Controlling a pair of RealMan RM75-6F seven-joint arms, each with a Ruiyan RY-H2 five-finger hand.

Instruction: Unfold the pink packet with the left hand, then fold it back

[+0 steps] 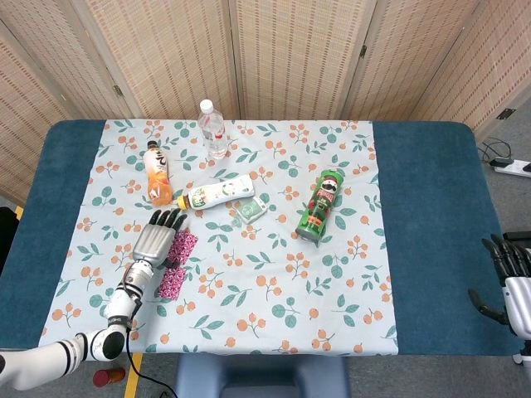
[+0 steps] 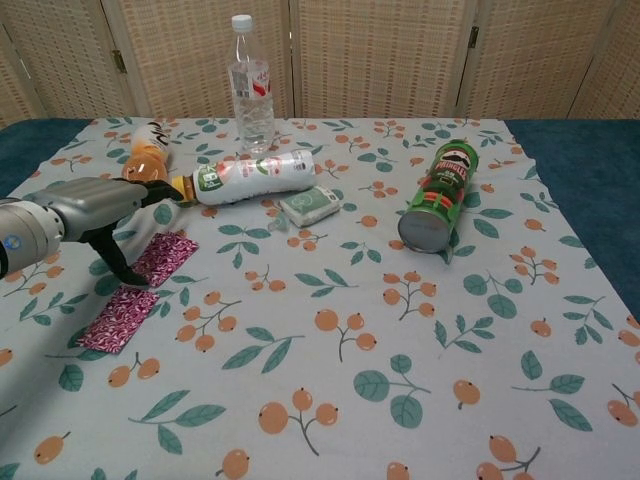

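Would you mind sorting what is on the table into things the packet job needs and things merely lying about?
Needed: pink packet; left hand.

Lying about: water bottle; orange drink bottle; white bottle; green can; small green box; right hand, off the table.

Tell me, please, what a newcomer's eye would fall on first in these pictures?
Probably the grey left hand at the near left of the table, its thumb reaching down to the pink packet, which lies stretched out flat on the floral cloth. Next comes the green Pringles can lying on its side right of centre, then the upright clear water bottle at the back.
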